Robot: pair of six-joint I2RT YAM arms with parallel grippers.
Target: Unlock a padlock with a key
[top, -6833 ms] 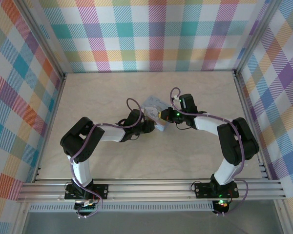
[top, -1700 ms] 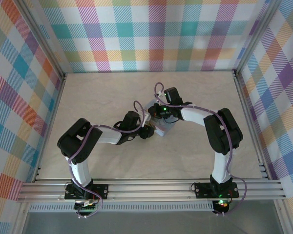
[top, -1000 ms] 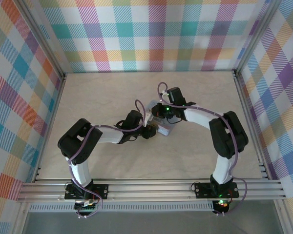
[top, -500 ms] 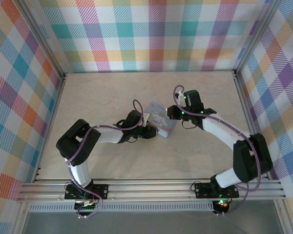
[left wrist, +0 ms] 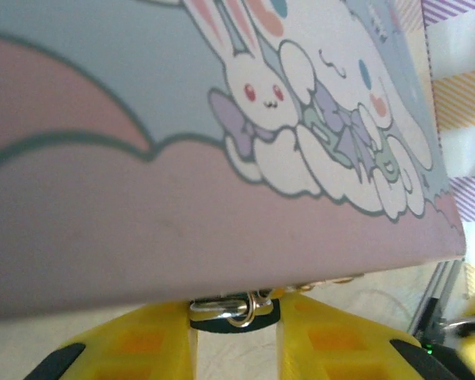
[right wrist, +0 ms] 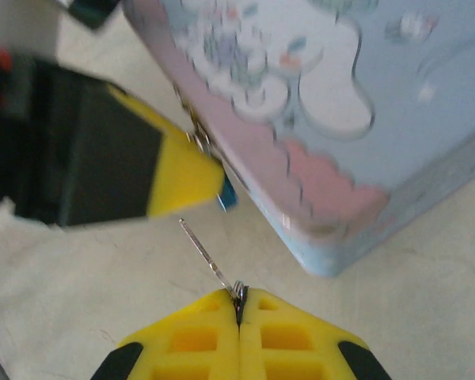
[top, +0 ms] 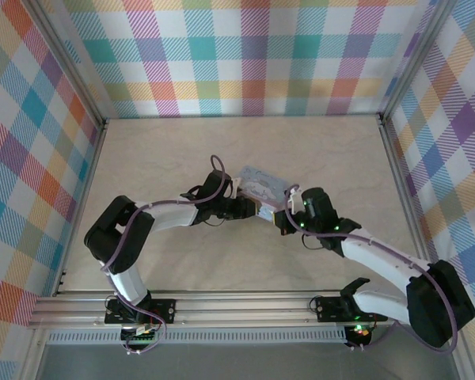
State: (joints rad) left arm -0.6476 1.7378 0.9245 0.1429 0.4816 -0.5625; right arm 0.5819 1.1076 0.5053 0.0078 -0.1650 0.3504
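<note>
Two tools at work: the left tool point(left wrist: 236, 318) and the right tool point(right wrist: 239, 305) meet at the near edge of the tin point(right wrist: 364, 71), which lies about mid-worktop point(top: 158, 158).
left tool: jaws drawn close, with the silvery shackle point(left wrist: 241, 305) and a dark body sitting between the yellow pads. It appears to pinch the padlock and steady it under the tin's edge.
right tool: fingers pressed fully together on the head of the key point(right wrist: 206, 255). The thin shaft sticks out ahead, slanting up and to the left in the right wrist view.
padlock point(right wrist: 228, 198): at the tin's lower edge, seemingly hung on its clasp. One blue corner peeps out at the tip of the left tool's yellow finger.
key tip: near the padlock but apart from it, with bare worktop showing between them.
keyhole: cannot be made out in any view.
step in hand: lining the key up with the lock. Insertion is not yet done, by my reading.
next move calls for: a small, straight advance along the key's own axis towards the blue body, with the left tool holding firm. The slender shaft could glance off or bend if it meets the body off-centre. A turn comes only once the key is seated.
</note>
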